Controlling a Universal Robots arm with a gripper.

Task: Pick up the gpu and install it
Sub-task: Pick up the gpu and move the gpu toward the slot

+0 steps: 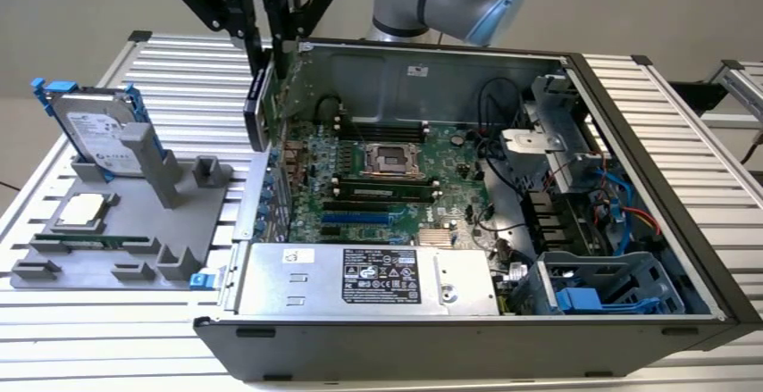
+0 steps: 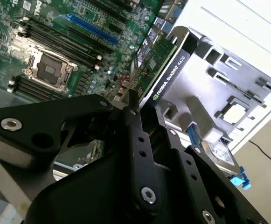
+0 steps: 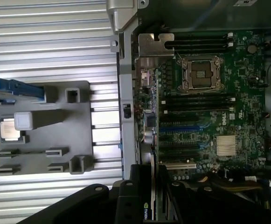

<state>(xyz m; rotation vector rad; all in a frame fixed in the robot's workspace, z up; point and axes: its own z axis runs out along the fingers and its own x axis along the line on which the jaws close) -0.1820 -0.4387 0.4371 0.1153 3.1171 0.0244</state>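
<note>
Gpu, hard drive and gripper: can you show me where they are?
gpu (image 2: 170, 74), second wrist view, on its black shroud side.
hard drive (image 1: 96, 129), exterior view, on its silver face.
gripper (image 1: 270, 50), exterior view, between the fingertips clamped on the gpu's top edge.

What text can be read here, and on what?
gpu: white brand and model lettering along its black edge; legible, not quoted.
power supply: printed label, too small to read.
hard drive: label, too small to read.
motherboard: white markings, blurred.
case sticker: too small to read.
</note>
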